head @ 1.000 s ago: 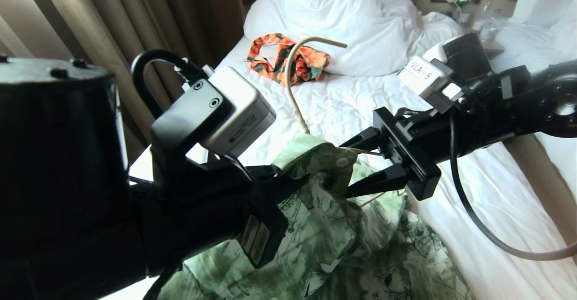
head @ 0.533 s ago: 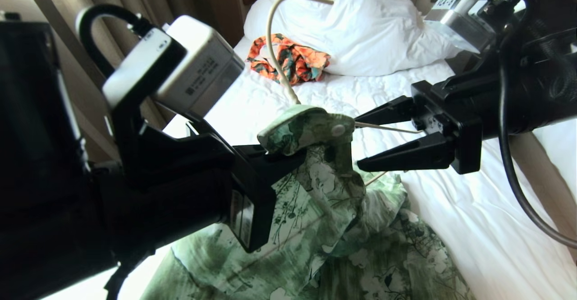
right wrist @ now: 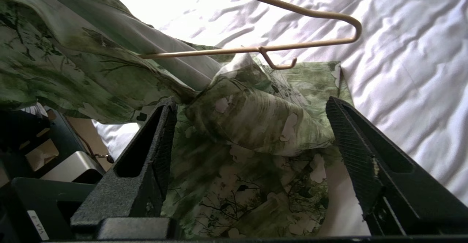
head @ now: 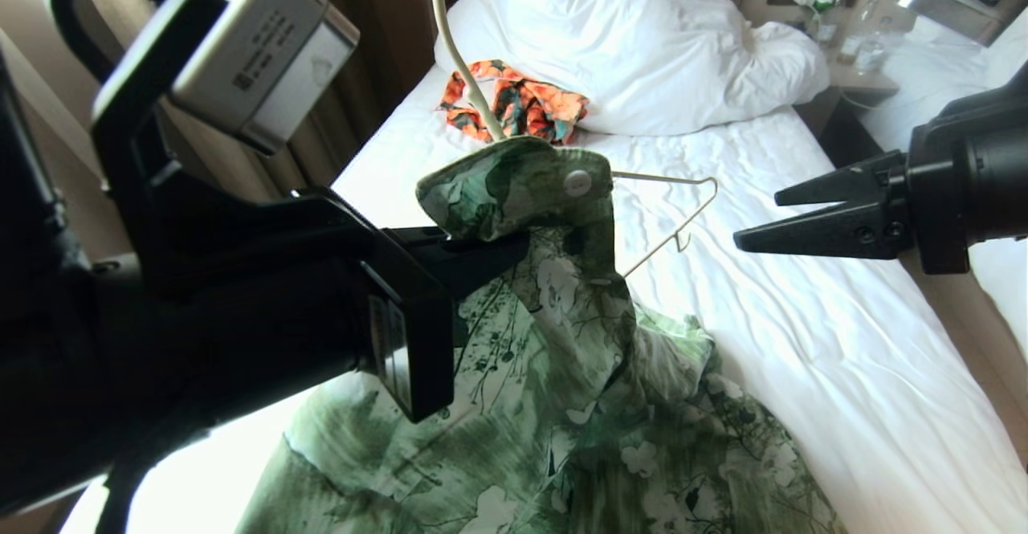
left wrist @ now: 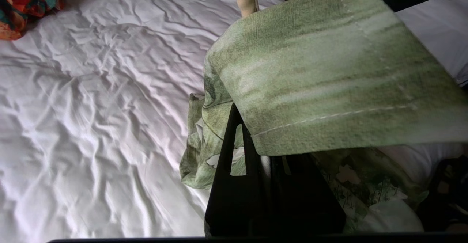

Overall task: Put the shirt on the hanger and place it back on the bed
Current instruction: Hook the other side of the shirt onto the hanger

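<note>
Head view: shirt [head: 562, 373] is held up by its collar w/ the hanger [head: 666, 213] inside, above the bed [head: 803, 341]; lower cloth is trailed onto the sheet. Collar is pinched in the left gripper [head: 498, 249], jaws closed on fabric. Hanger's long axis is laid roughly across the view, hook up toward the pillows [head: 642, 44], one bare shoulder end stuck out toward the robot's right. Right gripper [head: 759, 217] is seen apart from that end, jaws wide, nothing held, tips aimed at it. Right arm is judged nearer for pulling cloth over the bare end. Orange garment [head: 522, 104] is left by the pillows.
</note>
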Robot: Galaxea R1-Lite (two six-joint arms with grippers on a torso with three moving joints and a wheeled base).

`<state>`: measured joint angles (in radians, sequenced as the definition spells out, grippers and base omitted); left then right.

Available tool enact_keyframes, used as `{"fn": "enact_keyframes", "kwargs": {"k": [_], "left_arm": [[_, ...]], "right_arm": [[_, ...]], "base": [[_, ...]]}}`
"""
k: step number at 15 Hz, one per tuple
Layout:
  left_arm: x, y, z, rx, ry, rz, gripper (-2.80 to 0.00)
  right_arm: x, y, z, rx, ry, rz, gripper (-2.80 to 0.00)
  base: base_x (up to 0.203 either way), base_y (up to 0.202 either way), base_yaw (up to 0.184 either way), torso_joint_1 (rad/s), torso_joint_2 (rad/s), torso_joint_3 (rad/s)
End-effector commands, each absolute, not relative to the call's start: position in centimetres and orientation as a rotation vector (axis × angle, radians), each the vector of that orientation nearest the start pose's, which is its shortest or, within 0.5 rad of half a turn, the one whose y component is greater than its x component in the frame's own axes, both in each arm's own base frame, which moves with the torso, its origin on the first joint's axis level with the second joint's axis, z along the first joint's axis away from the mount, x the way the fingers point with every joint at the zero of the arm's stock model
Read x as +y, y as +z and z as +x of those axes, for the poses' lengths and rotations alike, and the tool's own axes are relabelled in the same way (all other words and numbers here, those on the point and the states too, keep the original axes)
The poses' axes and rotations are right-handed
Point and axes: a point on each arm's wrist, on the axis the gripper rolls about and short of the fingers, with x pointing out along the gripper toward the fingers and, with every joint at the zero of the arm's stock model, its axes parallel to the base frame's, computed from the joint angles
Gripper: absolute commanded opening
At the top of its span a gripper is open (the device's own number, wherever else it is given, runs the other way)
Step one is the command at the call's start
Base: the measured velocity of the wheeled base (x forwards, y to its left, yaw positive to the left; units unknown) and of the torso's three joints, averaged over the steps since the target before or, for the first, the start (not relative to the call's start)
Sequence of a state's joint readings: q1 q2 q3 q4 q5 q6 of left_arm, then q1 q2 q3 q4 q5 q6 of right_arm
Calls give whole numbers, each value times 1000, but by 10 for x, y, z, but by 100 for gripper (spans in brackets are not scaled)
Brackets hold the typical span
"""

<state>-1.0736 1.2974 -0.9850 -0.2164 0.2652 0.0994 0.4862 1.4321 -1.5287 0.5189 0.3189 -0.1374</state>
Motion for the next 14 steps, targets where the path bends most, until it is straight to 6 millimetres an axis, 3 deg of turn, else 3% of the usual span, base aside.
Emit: {"fn": "enact_keyframes", "kwargs": {"k": [1,7,9,12,14], "left_arm": [[-181,298,105,34,-810,147,-280],[-178,303,103,25,-806,122,-280],[-177,303,102,26,-807,118,-280],[-176,305,93,43,-845,65,-280],[-177,300,92,60,-850,57,-280]], "right_arm": [[97,343,190,407,779,-154,-280],[88,314,185,733,699,-42,-280],[88,300,197,800,663,-11,-280],[79,312,218,721,624,151,-280],[62,339,238,633,623,328,-280]], "base": [[0,0,0,0,0,0],[0,0,0,0,0,0],[0,0,0,0,0,0],[0,0,0,0,0,0],[0,0,0,0,0,0]]}}
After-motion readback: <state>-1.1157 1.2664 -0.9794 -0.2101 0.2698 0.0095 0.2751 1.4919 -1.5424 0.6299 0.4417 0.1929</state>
